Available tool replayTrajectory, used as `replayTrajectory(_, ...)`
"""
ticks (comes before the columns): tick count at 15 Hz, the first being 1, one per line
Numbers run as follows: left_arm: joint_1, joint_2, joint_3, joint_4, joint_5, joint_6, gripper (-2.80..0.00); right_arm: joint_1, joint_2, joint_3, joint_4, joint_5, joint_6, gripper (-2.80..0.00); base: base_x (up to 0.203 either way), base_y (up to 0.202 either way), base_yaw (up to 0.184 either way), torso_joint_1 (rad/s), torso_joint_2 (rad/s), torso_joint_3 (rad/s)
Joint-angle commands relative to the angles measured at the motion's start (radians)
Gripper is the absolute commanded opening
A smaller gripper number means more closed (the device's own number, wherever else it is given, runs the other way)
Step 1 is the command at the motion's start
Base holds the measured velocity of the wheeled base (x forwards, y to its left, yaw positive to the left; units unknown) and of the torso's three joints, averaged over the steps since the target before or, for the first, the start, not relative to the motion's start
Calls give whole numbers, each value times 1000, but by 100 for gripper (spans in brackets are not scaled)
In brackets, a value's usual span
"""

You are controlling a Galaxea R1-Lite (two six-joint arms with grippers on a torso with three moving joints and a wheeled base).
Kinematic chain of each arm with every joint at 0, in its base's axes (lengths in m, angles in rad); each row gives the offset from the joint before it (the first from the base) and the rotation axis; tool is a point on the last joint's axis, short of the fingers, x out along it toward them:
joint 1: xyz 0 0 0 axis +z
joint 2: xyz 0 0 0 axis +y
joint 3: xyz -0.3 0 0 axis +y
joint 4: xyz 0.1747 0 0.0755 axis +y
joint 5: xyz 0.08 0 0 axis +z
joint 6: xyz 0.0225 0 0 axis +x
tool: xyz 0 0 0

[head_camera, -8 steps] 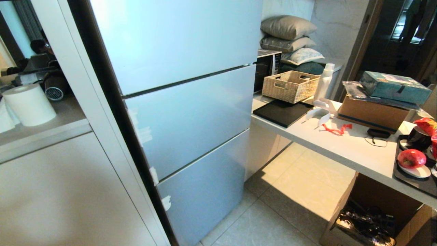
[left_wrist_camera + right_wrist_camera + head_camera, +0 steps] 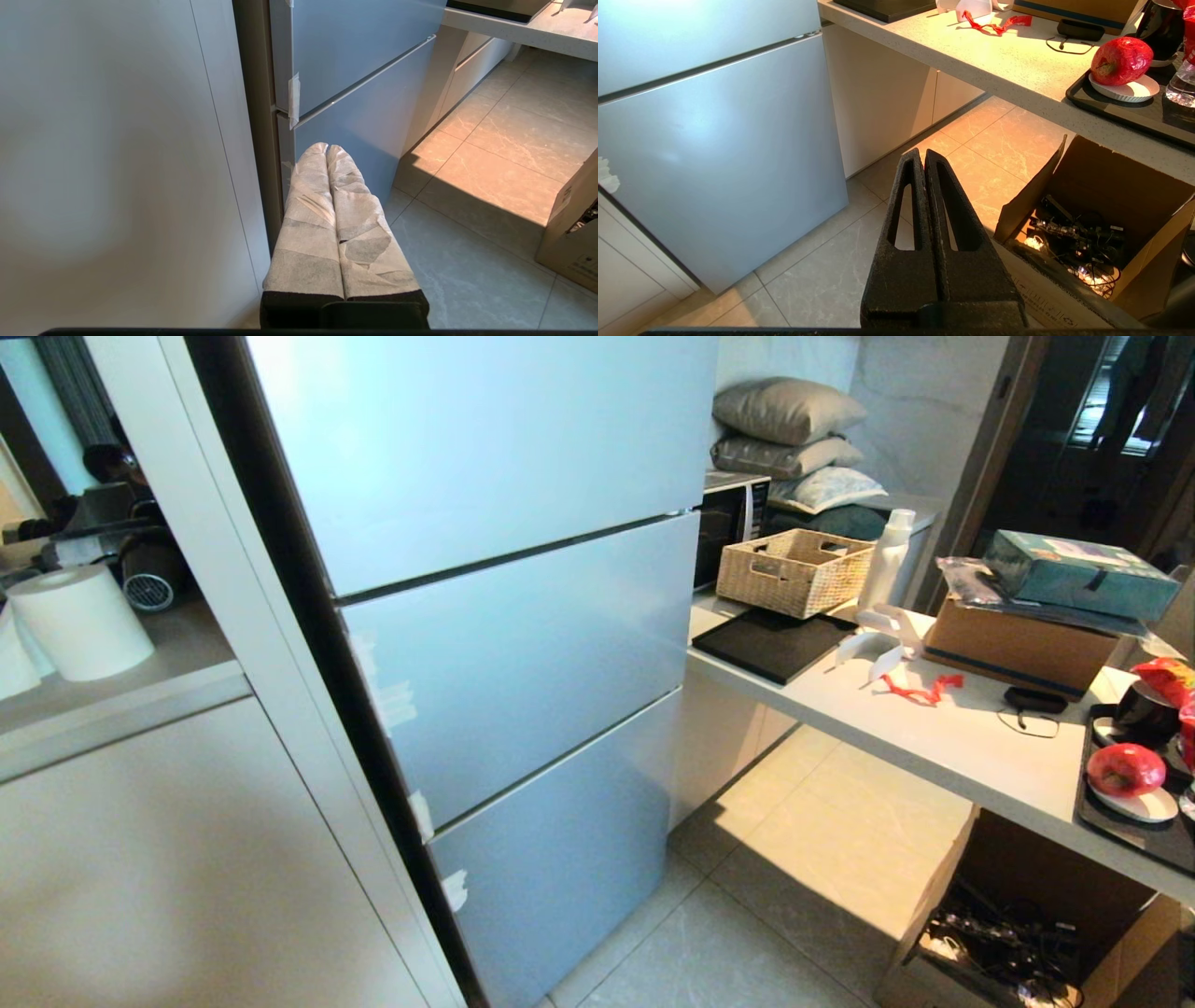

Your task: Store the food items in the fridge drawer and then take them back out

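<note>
nothing has shifted since half a second ago. the red apple sits on a white saucer on the black tray, cut off at the counter's right end. fridge panels closed, hiding the drawer; no orange fruit visible. left gripper and right gripper hang pressed together, empty.

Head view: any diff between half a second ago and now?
Nothing visibly changed. The fridge panels are closed as before, the red apple-like fruit sits on its white plate on the counter where it was, and neither arm has come into the head view. Left gripper and right gripper are shut and empty, over the floor by the fridge.
</note>
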Motion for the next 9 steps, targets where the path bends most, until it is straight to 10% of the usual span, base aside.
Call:
replayTrajectory(1, 0, 0, 2, -3, -2, 9, -280, 0, 2, 0, 0, 0, 0, -280, 0, 0, 0, 0, 0, 0)
replayTrajectory(9, -17, 265, -239, -20, -61, -128, -280, 0, 2, 0, 0, 0, 0, -280, 0, 0, 0, 0, 0, 0)
